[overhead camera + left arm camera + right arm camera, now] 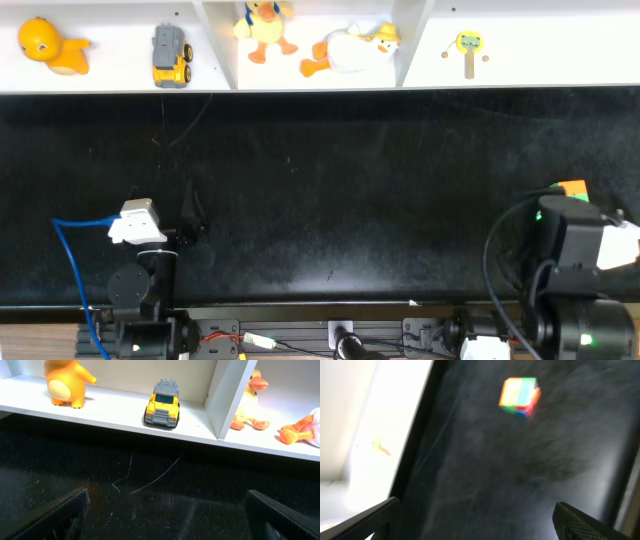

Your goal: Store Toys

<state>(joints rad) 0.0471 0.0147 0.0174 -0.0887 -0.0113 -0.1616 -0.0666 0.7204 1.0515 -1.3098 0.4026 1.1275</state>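
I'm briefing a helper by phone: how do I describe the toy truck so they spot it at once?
Find the white shelf beyond the black table. In its left compartment the truck stands beside an orange figure. It is the only wheeled toy, yellow with a grey top.

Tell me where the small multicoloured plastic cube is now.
The small multicoloured plastic cube lies on the black table at the top view's right side, just beyond the right arm, apart from the white shelf.
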